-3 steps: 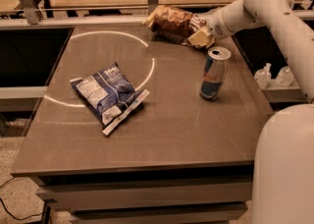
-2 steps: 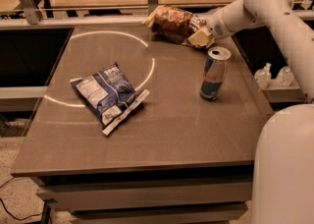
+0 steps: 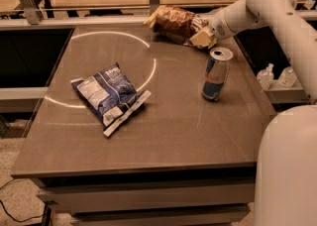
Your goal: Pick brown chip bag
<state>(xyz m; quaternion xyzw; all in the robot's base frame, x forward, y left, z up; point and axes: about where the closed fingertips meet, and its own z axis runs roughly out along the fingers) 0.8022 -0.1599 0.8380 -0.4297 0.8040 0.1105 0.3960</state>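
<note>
Far edge of table: brown chip bag. At its right end, touching: gripper, closure cannot be told. Nearby: upright can. Centre-left: blue-and-white chip bag.

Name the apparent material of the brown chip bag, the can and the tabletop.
Brown chip bag: seemingly thin glossy plastic film, given its crinkles and glints. Can: metal, probably aluminium, with a shiny silver rim and printed blue-silver side. Tabletop: smooth grey-brown, possibly laminate or stone; it reflects light. Gripper sits at the bag's right end.
</note>
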